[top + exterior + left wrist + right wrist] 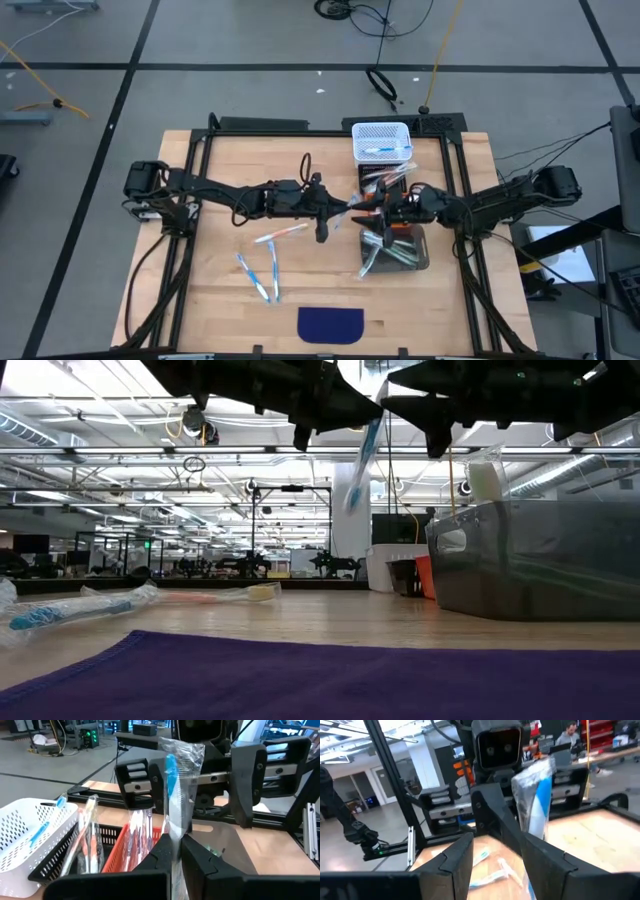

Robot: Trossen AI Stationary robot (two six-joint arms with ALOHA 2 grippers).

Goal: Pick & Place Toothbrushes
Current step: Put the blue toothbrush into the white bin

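Two grippers meet above the middle of the table (200, 300), just left of the dark bin (398, 252). The left gripper (176, 851) has its jaws pressed together on a blue toothbrush (171, 785) in a clear wrapper, which stands upright with its head up. The right gripper (495, 851) faces it from the bin's side with its jaws apart on either side of the same toothbrush; whether they touch the wrapper cannot be told. In the low view the brush (362, 460) hangs in the air, well above the tabletop, left of the bin (540, 560).

Other toothbrushes lie loose on the wood, well left of the dark bin: one with an orange end (281, 234) just under the left arm, and two blue ones (262, 276) nearer the purple cloth (331, 324). More wrapped brushes (385, 182) stick out of an orange-red bin (120, 845) just behind the dark bin. A white basket (381, 141) sits farther back, beyond the dark bin, with a blue brush (378, 151) lying in it.

A person (567, 735) sits at a desk far off in the room, seen in the right wrist view.
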